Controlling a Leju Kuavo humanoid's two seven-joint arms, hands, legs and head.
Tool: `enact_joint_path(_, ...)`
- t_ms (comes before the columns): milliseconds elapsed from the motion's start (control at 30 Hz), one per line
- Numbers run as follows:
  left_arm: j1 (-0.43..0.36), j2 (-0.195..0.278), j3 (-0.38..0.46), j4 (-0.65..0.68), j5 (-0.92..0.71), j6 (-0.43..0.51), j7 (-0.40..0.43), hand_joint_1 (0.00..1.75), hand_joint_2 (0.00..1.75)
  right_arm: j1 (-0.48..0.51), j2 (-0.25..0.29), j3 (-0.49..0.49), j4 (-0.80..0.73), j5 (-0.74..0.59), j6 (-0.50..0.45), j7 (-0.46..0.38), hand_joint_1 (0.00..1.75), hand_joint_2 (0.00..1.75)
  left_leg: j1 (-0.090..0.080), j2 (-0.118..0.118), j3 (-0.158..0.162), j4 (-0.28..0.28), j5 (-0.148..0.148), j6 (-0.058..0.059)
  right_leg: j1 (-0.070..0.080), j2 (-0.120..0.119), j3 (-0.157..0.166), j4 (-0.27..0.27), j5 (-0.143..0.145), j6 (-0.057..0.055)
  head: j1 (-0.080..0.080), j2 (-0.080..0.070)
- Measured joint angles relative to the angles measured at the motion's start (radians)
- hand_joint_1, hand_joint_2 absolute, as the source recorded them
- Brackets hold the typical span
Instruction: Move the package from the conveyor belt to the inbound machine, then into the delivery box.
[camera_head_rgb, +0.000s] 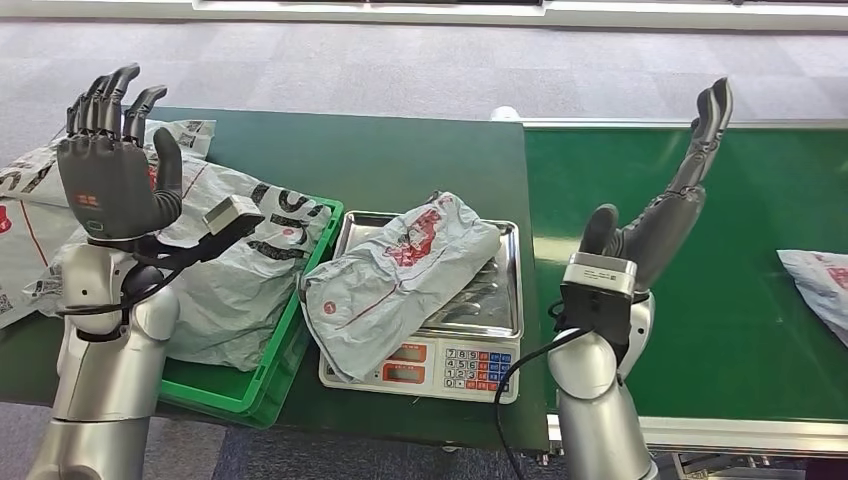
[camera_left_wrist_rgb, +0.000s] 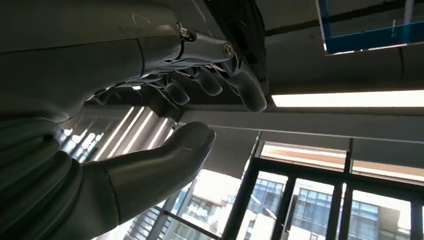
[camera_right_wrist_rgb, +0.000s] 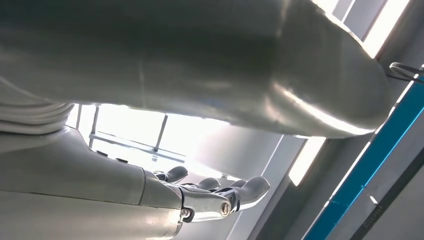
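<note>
Package (camera_head_rgb: 400, 275) lying on scale (camera_head_rgb: 470, 365): soft, light, slippery plastic; grab its bunched middle. Left robot hand (camera_head_rgb: 118, 165) and right robot hand (camera_head_rgb: 665, 205) raised, spread, empty.

Even bright head view, backlit wrist views, window glare, ceiling strip light

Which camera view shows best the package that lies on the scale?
The head view shows it best: the grey package lies across the scale, overhanging its left edge toward the green box. The two wrist views point upward at ceiling and windows, so they show nothing of the package.
</note>
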Motion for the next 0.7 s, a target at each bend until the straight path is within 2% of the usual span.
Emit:
enact_joint_path(67,-0.001,-0.002,0.000,0.024,-0.116,0.005,0.049,1.75,1.75,-0.005,0.003,0.000,0.000,-0.002,0.004,0.000,0.00,0.00,0.000,0.000,0.000,0.000,0.000,0.000,0.000,0.000,0.000,0.000,0.000,0.000,0.000,0.000)
enact_joint_path(200,-0.004,-0.002,-0.020,0.120,-0.242,-0.031,0.177,0.00,1.75,-0.014,0.011,0.000,0.000,-0.011,0.010,-0.010,0.00,0.00,-0.001,0.000,0.000,0.000,0.000,0.000,-0.001,0.000,0.000,0.000,0.000,0.000,0.000,0.000)
enact_joint_path(267,-0.008,-0.007,-0.039,0.184,-0.220,-0.060,0.170,0.00,1.75,-0.018,0.014,0.000,0.000,-0.012,0.013,-0.013,0.00,0.00,-0.001,0.000,0.000,0.000,0.000,0.000,-0.001,0.000,0.000,0.000,0.000,0.000,0.000,0.000)
enact_joint_path(433,-0.013,-0.043,-0.046,0.316,0.032,-0.231,-0.089,0.00,1.75,-0.024,0.016,0.000,0.001,-0.014,0.014,-0.016,0.00,0.00,-0.001,-0.001,-0.001,0.000,0.000,0.000,-0.001,-0.001,-0.001,0.000,0.001,0.000,0.000,0.000)
enact_joint_path(467,-0.016,-0.050,-0.046,0.338,0.109,-0.295,-0.153,0.00,1.75,-0.024,0.016,0.000,0.002,-0.017,0.014,-0.018,0.00,0.00,-0.001,-0.001,-0.002,0.000,0.000,0.000,-0.001,0.000,-0.002,0.000,0.001,0.000,0.000,0.000)
enact_joint_path(567,-0.018,-0.062,-0.051,0.383,0.388,-0.560,-0.368,0.00,1.75,-0.029,0.016,0.000,0.008,-0.036,0.011,-0.031,0.00,0.00,-0.001,-0.001,-0.002,0.000,0.000,0.000,-0.001,0.000,-0.002,0.000,0.001,0.000,0.000,0.000)
enact_joint_path(633,-0.017,-0.065,-0.065,0.391,0.528,-0.678,-0.433,0.00,1.75,-0.037,0.015,0.000,0.016,-0.045,0.006,-0.034,0.00,0.00,-0.001,-0.001,-0.002,0.000,0.000,0.000,-0.001,0.000,-0.002,0.000,0.001,0.000,0.000,0.000)
enact_joint_path(700,-0.016,-0.068,-0.086,0.385,0.623,-0.741,-0.446,0.00,1.75,-0.047,0.015,0.000,0.025,-0.050,0.004,-0.034,0.00,0.00,-0.001,-0.001,-0.003,0.000,0.000,0.000,-0.001,-0.001,-0.002,0.000,0.001,0.000,0.000,0.000)
